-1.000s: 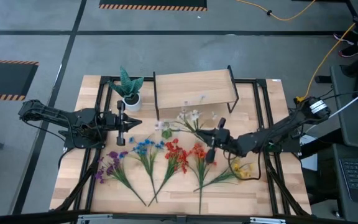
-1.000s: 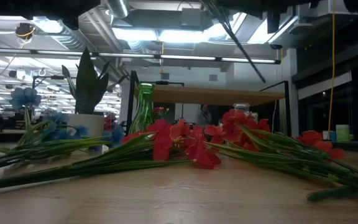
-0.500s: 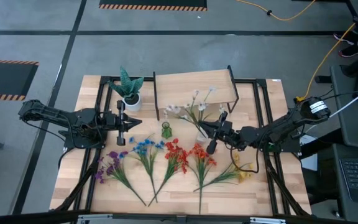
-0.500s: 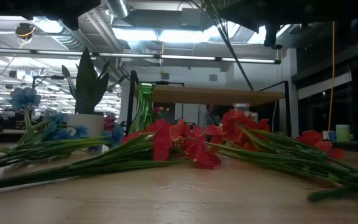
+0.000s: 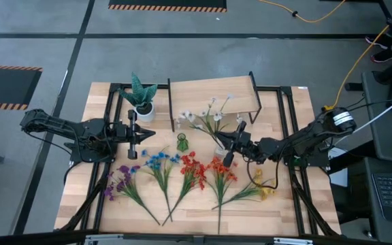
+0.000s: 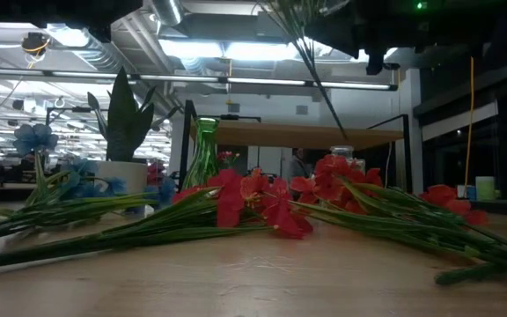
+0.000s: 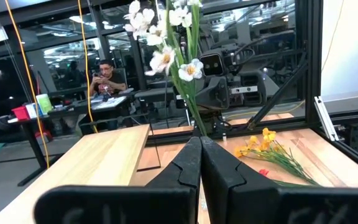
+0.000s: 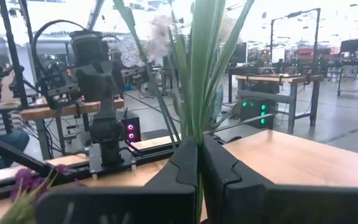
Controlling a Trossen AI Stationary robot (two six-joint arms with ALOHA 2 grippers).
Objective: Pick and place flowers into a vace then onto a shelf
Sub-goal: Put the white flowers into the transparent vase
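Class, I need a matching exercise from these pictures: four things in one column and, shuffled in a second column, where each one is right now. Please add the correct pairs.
Things:
1. white flowers
2. purple flowers
3. green vase
4. left gripper

Places or states:
A. standing on the table in front of the shelf
B. lying at the left end of the row of flowers
C. shut on nothing, beside the potted plant
D. held up by the right gripper

Pairs: 1-D, 2-B, 3-A, 4-C
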